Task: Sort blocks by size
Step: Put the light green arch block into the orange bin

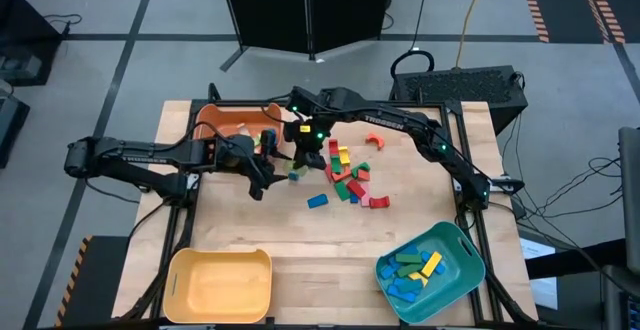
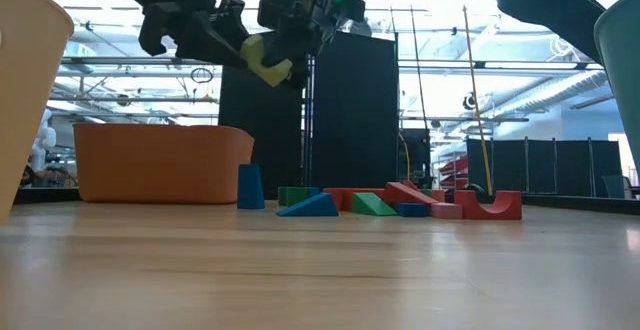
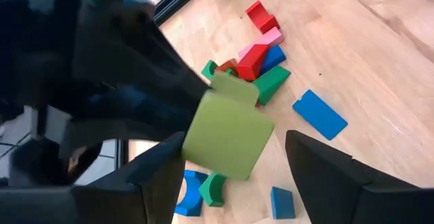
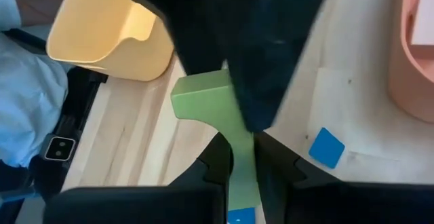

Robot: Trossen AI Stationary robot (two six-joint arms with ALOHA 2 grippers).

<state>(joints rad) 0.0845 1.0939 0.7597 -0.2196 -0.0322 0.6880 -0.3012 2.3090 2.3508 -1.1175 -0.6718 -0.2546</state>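
A yellow-green block (image 2: 265, 60) hangs high above the table between my two grippers, just right of the orange bin (image 1: 235, 120). My right gripper (image 4: 243, 170) is shut on it. My left gripper (image 3: 234, 176) is open, one finger on each side of the same block (image 3: 227, 136). The other blocks, red, green, blue, pink and yellow, lie in a loose pile (image 1: 345, 175) on the table's middle. Near it lie a blue flat block (image 1: 317, 201) and a red arch (image 1: 377, 142). My right gripper pinches a thin part of the yellow-green block (image 4: 242, 153) between its two fingers; the thicker part (image 4: 200, 91) sticks out beyond the fingertips. The block is lifted clear of the table. My left gripper: one finger (image 3: 166, 159) is close against the block's corner, but I cannot tell whether it touches. The other finger (image 3: 319, 163) stands apart from it.
The orange bin stands at the far left. A yellow bin (image 1: 220, 285) is at the near left, and a teal bin (image 1: 455, 245) at the near right holds blue, green and yellow blocks. Bare table lies between the two near bins.
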